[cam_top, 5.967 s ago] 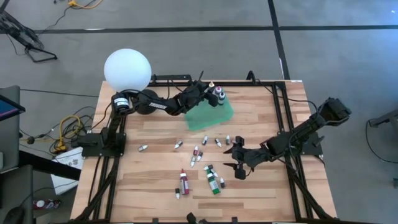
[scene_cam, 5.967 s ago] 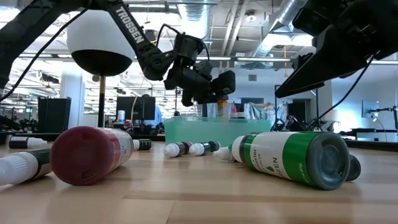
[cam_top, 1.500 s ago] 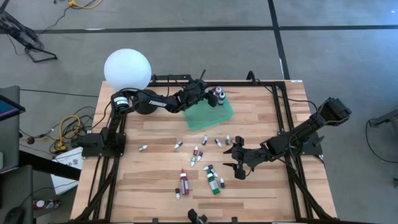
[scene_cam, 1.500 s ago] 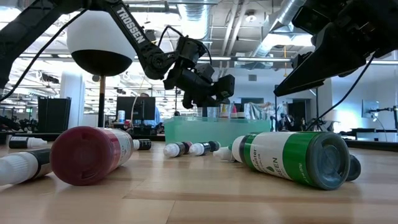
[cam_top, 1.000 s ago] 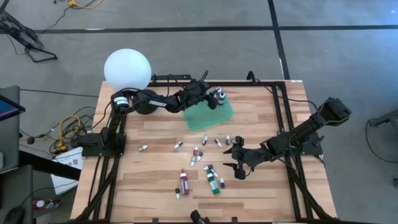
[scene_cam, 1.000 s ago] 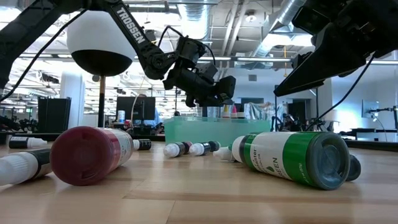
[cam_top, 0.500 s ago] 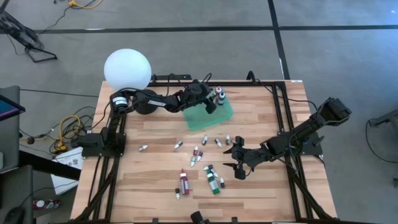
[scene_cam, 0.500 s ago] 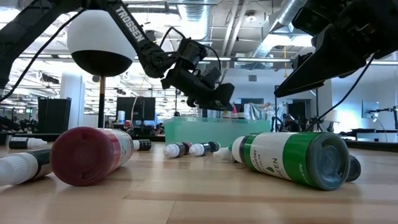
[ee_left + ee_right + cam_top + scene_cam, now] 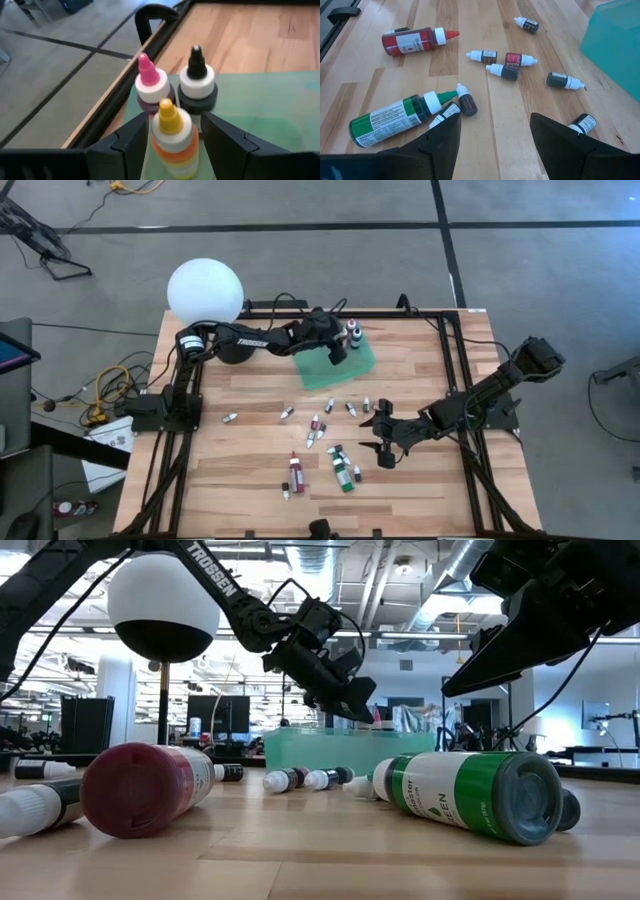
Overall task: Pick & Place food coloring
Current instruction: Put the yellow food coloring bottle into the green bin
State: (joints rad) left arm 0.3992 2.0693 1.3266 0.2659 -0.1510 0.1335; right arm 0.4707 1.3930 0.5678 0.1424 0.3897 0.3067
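Three finger-length food coloring bottles stand upright on the green tray (image 9: 345, 370) at its far corner: pink-tipped (image 9: 149, 85), black-tipped (image 9: 197, 85) and yellow (image 9: 172, 135). My left gripper (image 9: 175, 125) is open over the tray (image 9: 337, 350), tipped down, its fingers on either side of the yellow bottle with a thin gap each side. Several bottles lie on their sides on the wood, among them a red one (image 9: 412, 41), a green one (image 9: 395, 120) and tiny droppers (image 9: 507, 65). My right gripper (image 9: 495, 130) hangs open above them (image 9: 378, 435).
A white globe lamp (image 9: 205, 292) stands at the table's far left corner, behind my left arm. A black frame rail (image 9: 455, 380) runs along the table's sides. Bare wood (image 9: 240, 470) lies at the near left. The room behind holds desks and screens (image 9: 225, 715).
My left gripper has moved a little toward the table's near edge, sunk lower and tipped its fingers further down. The pink- and black-tipped bottles have stayed upright on the tray; the yellow one, in my left gripper before, has been lowered to stand beside them.
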